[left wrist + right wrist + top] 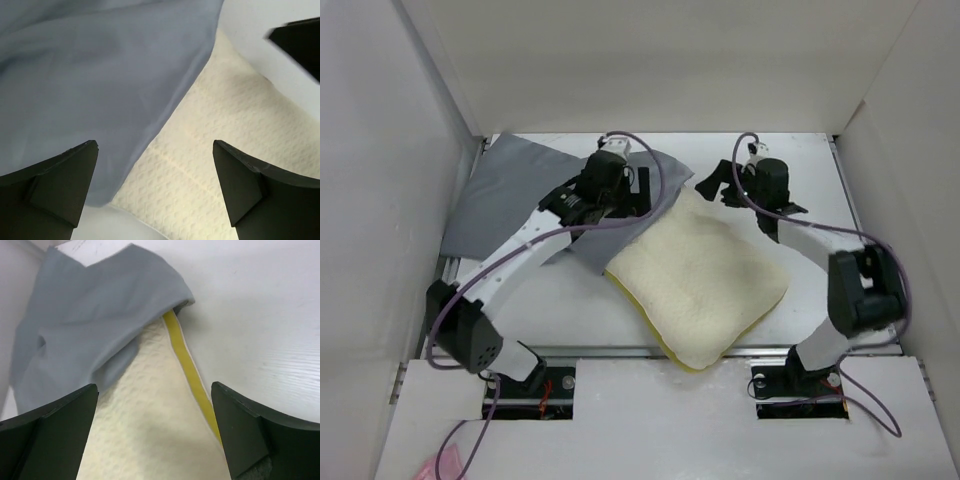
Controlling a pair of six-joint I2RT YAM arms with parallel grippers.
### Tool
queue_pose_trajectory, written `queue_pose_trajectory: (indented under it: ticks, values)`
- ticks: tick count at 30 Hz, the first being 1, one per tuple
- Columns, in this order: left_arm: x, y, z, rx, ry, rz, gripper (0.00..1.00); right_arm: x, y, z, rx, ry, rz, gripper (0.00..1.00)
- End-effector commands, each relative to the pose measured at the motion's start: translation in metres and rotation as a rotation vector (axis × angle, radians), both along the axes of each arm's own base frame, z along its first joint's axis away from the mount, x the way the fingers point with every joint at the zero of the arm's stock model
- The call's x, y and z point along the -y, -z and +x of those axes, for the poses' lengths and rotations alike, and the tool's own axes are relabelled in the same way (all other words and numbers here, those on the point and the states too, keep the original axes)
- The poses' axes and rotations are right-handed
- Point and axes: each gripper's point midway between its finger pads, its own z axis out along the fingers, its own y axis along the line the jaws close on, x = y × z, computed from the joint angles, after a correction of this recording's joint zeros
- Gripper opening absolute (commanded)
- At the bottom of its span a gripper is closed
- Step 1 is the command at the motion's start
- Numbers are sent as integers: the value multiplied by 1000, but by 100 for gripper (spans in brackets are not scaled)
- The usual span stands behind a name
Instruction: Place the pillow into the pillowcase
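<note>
Starting from the near side, the pillow lies cornerwise in the middle of the white bench. One corner points back toward the arm bases, and its yellow edge shows along that near side. Cream fleecy top faces up.

A bit further back, its far corner slips under the edge of the grey pillowcase. The whole back-left edge is covered, the rest of the pillow is out in the open. The right wrist view shows it nicely: grey cloth draped over the corner, with the yellow edge running out from beneath it. Can't tell if the tip is actually inside the sack or just under it.

The pillowcase itself is spread out, wrinkled, on the far left of the bench, up against the left wall.

Left pincer hangs over the spot where cloth meets pillow, jaws wide apart, gripping nothing. Right pincer is just beside the pillow's far corner, also spread wide with nothing in it. The two are near each other but not touching.
</note>
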Motion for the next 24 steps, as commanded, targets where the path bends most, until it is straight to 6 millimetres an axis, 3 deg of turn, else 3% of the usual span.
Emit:
queue_pose_trajectory:
  ticks: [1,2,5,6,7,9,10,12,13,14,17,18,19,20,24]
  values:
    - [-21,32,-14,-46,-119,6,100,38,-22,-40,41,91,-262,100]
    - [-24,43,-17,-65,-137,18,100,41,-24,-47,44,81,-283,100]
    - [-36,75,-36,-147,-175,38,100,10,-21,-86,75,-95,-410,100]
    - [-40,80,-41,-159,-183,39,100,-2,-19,-96,75,-146,-447,100]
    - [-41,88,-44,-175,-195,37,100,-29,-23,-112,98,-225,-476,100]
    - [-46,104,-53,-201,-197,43,99,-54,0,-133,68,-345,-551,100]
    - [-48,107,-56,-205,-198,46,99,-75,1,-144,89,-405,-564,100]
    - [-55,122,-63,-231,-224,62,95,-88,19,-156,54,-477,-595,100]
    - [-58,127,-64,-237,-238,68,92,-93,23,-160,53,-500,-607,100]
    - [-63,134,-67,-255,-256,74,81,-104,27,-171,49,-552,-595,100]
    - [-75,140,-65,-249,-326,90,63,-125,38,-189,53,-653,-574,100]
    - [-75,140,-65,-249,-326,90,52,-125,44,-189,47,-655,-577,100]
    - [-72,139,-63,-242,-320,74,48,-129,53,-185,43,-656,-579,100]
    - [-72,139,-63,-242,-320,73,47,-130,61,-187,28,-662,-595,100]
    - [-75,141,-67,-251,-320,82,40,-127,88,-156,17,-528,-674,100]
